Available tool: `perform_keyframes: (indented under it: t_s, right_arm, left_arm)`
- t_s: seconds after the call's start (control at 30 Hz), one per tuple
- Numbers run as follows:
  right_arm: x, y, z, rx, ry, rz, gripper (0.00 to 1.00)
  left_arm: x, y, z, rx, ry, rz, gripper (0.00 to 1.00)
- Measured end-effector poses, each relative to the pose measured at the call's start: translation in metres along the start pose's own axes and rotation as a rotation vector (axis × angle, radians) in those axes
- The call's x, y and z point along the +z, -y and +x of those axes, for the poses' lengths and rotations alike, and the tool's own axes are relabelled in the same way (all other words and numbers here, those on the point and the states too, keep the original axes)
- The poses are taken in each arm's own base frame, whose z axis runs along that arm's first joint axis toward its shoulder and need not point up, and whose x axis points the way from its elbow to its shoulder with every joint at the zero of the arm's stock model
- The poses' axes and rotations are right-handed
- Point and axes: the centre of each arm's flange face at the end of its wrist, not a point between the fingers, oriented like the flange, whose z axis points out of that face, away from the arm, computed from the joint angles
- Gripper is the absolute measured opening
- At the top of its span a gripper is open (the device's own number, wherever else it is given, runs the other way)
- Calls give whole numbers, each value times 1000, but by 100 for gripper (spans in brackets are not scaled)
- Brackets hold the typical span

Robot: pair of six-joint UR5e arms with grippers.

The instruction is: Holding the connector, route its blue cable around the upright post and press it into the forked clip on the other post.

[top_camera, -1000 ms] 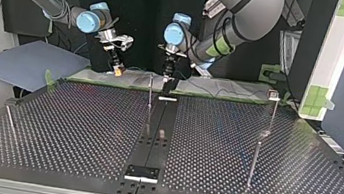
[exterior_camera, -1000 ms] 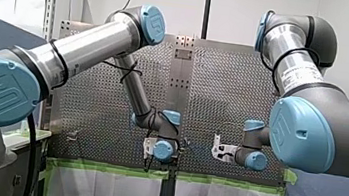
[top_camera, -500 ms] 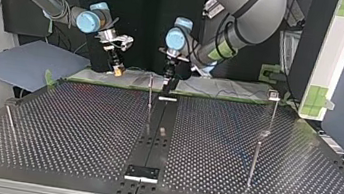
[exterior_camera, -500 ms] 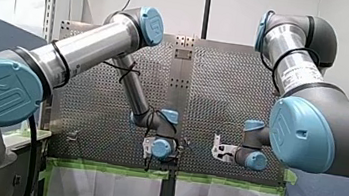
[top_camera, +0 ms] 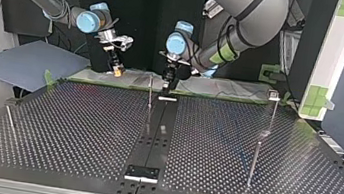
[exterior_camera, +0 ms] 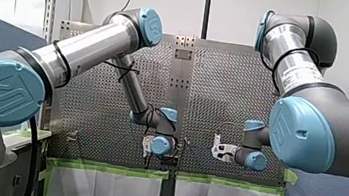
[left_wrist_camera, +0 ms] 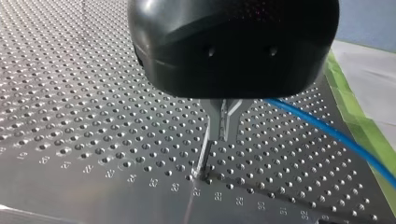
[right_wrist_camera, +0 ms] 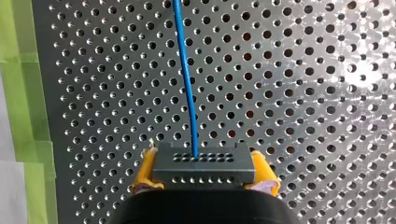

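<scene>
In the right wrist view my right gripper (right_wrist_camera: 204, 171) is shut on a dark grey connector (right_wrist_camera: 203, 163), squeezed between its yellow pads. The blue cable (right_wrist_camera: 187, 79) leaves the connector and runs straight ahead over the perforated plate. In the top view this gripper (top_camera: 117, 70) hangs at the far edge, left of a thin upright post (top_camera: 150, 94). My left gripper (left_wrist_camera: 224, 125) has its metal fingers together just above that post's base (left_wrist_camera: 203, 158). The cable (left_wrist_camera: 336, 135) passes beside them; whether they pinch it is hidden. A post with a forked clip (top_camera: 274, 95) stands at the right.
Another thin post (top_camera: 254, 163) stands nearer the top view's camera at the right, and a leaning one (top_camera: 10, 121) at the left. A dark centre strip (top_camera: 154, 140) with a bracket (top_camera: 142, 172) runs down the plate. Green tape (right_wrist_camera: 18, 107) lines the plate's edge.
My left arm's wrist has shifted slightly, its gripper staying by the thin post. My right arm and the connector have not moved.
</scene>
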Motion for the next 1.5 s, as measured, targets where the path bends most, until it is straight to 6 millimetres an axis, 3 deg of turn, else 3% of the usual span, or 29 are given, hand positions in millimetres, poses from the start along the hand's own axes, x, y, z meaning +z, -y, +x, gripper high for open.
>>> perform_keyframes:
  t_s: [0.43,1.03,1.5]
  right_arm:
    - [2,-4,2,16,-28,-1,0]
    - [-1,-5,-22,17,5,-9,0]
    - [8,-11,-15,17,-3,-13,0]
  left_arm:
    - [2,-5,0,11,2,-6,7]
    - [-2,-10,15,10,-19,-6,7]
    - [12,-6,4,-4,4,21,7]
